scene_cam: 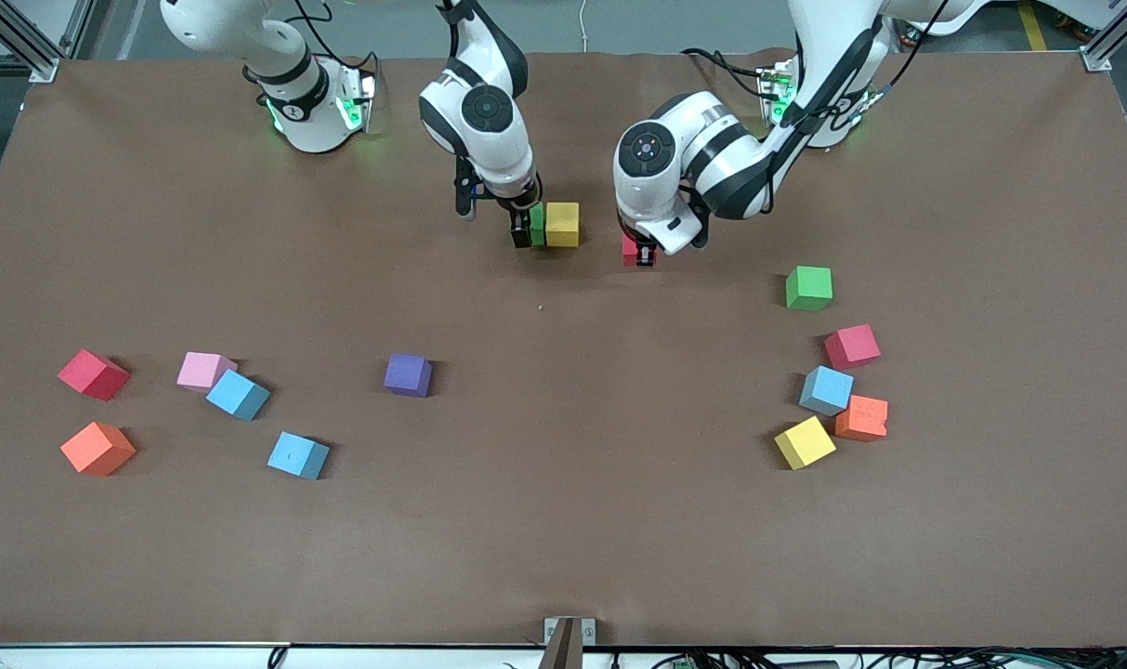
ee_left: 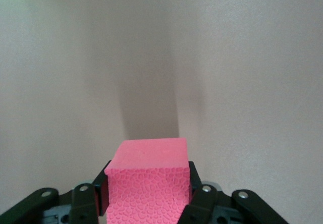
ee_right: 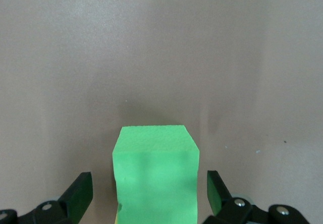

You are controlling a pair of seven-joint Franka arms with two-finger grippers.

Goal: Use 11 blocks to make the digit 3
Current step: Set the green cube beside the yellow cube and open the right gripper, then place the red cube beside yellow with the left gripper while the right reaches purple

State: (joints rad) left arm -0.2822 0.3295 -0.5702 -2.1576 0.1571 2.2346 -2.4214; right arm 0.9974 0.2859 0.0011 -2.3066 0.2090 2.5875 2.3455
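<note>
My right gripper [scene_cam: 526,229] is open around a green block [scene_cam: 537,223] that touches a yellow block [scene_cam: 562,224] on the table, between the two arms' bases. In the right wrist view the green block [ee_right: 154,173] stands between the spread fingers [ee_right: 81,191] with a gap on each side of it. My left gripper [scene_cam: 640,253] is shut on a red-pink block [scene_cam: 629,249], low over the table a short way from the yellow block, toward the left arm's end. The left wrist view shows this block [ee_left: 149,183] pinched between both pads.
Loose blocks lie nearer the front camera. Toward the left arm's end: green [scene_cam: 808,287], red [scene_cam: 851,346], light blue [scene_cam: 826,389], orange [scene_cam: 862,417], yellow [scene_cam: 805,442]. Mid-table: purple [scene_cam: 408,374]. Toward the right arm's end: pink [scene_cam: 204,370], two light blue [scene_cam: 238,394], red [scene_cam: 93,373], orange [scene_cam: 98,448].
</note>
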